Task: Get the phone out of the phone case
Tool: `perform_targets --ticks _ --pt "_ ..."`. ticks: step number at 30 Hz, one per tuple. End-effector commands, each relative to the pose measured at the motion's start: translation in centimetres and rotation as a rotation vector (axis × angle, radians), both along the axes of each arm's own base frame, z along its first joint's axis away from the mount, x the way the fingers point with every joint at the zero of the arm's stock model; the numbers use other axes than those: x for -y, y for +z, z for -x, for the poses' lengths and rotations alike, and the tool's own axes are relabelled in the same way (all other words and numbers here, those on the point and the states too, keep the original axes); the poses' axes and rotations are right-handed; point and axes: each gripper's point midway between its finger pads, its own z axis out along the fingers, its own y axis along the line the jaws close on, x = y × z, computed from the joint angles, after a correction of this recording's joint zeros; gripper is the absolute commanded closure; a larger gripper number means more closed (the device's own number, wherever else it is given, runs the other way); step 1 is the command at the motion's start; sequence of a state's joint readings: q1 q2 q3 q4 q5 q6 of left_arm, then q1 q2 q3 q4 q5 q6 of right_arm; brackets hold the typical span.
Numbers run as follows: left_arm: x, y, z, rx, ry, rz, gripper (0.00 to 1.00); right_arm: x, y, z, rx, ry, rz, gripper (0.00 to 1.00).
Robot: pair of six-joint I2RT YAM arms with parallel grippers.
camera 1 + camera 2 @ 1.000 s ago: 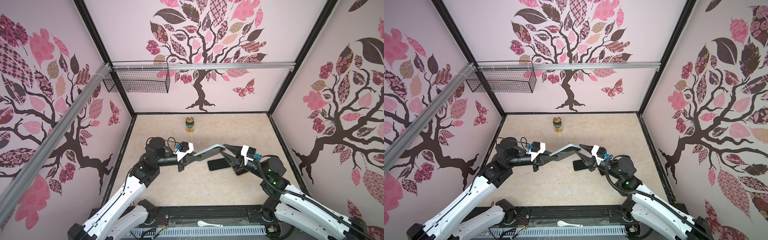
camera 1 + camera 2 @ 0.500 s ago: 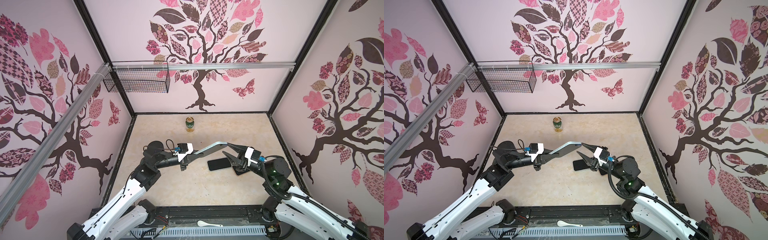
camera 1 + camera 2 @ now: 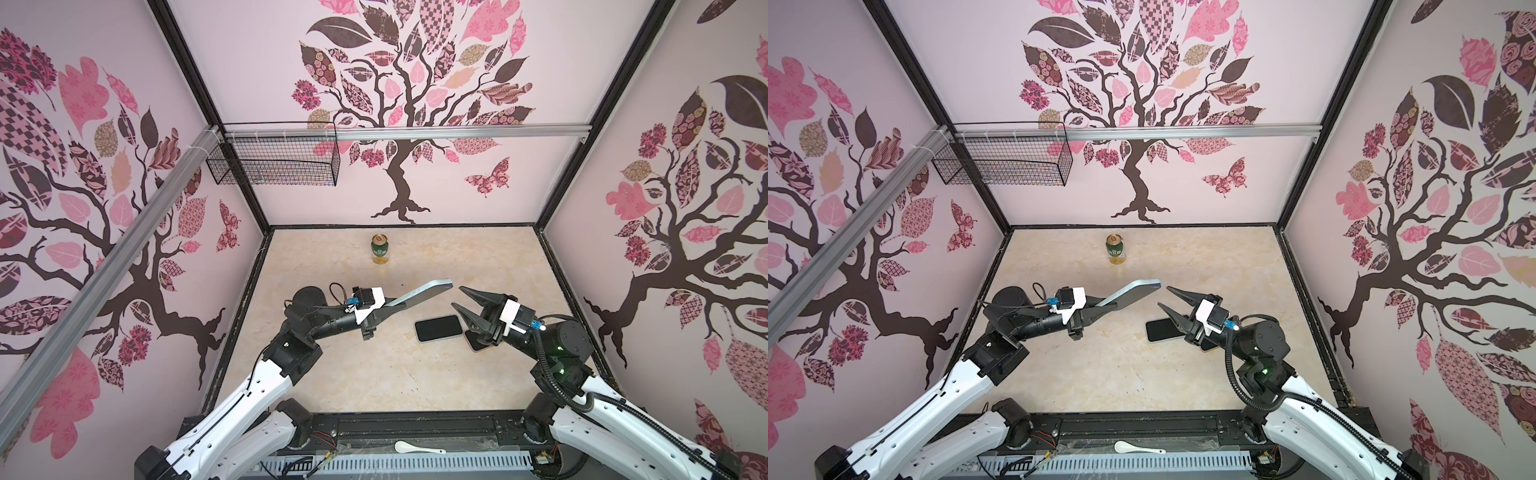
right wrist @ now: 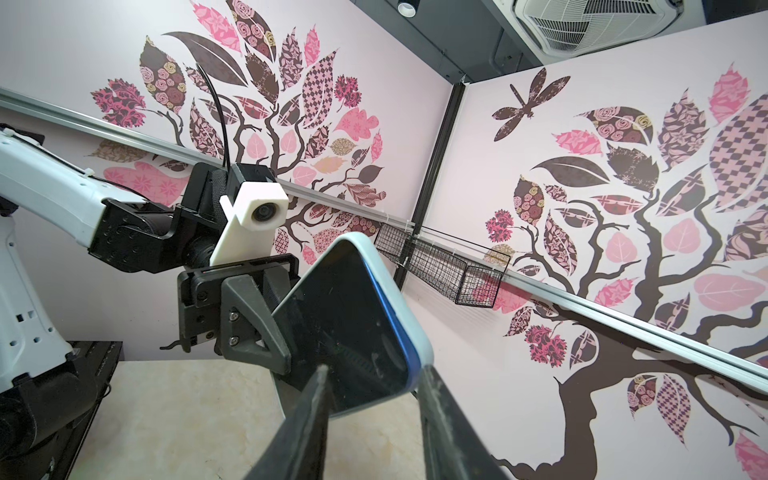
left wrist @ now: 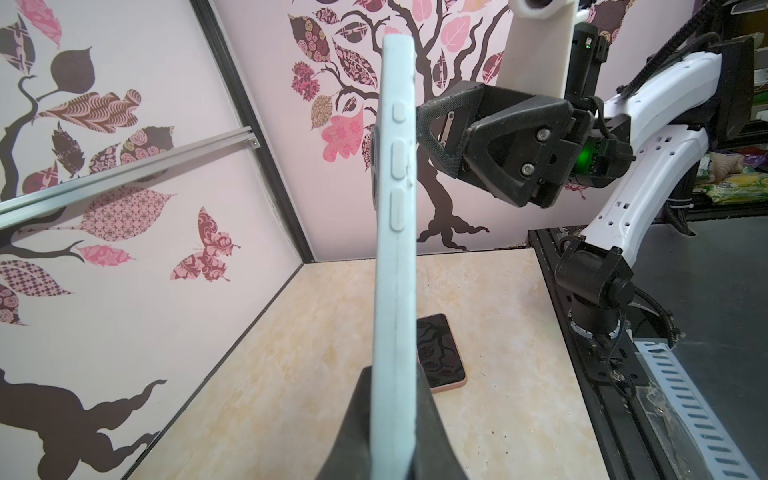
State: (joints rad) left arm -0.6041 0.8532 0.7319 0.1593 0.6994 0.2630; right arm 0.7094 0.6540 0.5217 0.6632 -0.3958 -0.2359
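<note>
The phone, in its pale blue phone case (image 3: 428, 291), hangs tilted above the table in both top views. My left gripper (image 3: 397, 306) is shut on its lower end. In the left wrist view the case (image 5: 395, 249) runs edge-on out from between the jaws, its side buttons showing. In the right wrist view the phone's dark screen (image 4: 349, 332) faces the camera. My right gripper (image 3: 457, 296) is open, just off the case's free end and apart from it. That far corner shows in the gap of this gripper (image 4: 374, 370), untouched.
Two more phones lie on the table: a black one (image 3: 438, 328) and a pink-edged one (image 3: 473, 344) partly under my right gripper. A green can (image 3: 379, 249) stands at the back. A wire basket (image 3: 274, 162) hangs on the back left wall. A white spoon (image 3: 417, 448) lies on the front rail.
My right gripper has drawn back to the right, off the case's free end. The left arm shifted slightly and still holds the cased phone up.
</note>
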Motion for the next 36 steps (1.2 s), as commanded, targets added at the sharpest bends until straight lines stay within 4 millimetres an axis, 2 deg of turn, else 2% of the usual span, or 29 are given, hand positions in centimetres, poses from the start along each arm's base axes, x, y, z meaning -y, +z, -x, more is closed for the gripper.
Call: perform_targets --ticks 1,21,31,36 --pt "-0.2 1.7 0.5 0.062 -0.004 0.045 1.0 0.0 1.3 0.8 0.035 0.03 -0.018 0.61" --pt "0.5 1.1 1.2 0.05 -0.068 0.011 1.0 -0.6 1.2 0.5 0.019 0.048 0.007 0.62" --pt "0.7 0.7 2.3 0.03 -0.13 -0.022 1.0 -1.2 0.6 -0.1 -0.024 0.054 0.029 0.62" --pt "0.8 0.5 2.7 0.024 -0.156 -0.038 1.0 -1.5 0.3 0.3 -0.03 0.084 0.048 0.62"
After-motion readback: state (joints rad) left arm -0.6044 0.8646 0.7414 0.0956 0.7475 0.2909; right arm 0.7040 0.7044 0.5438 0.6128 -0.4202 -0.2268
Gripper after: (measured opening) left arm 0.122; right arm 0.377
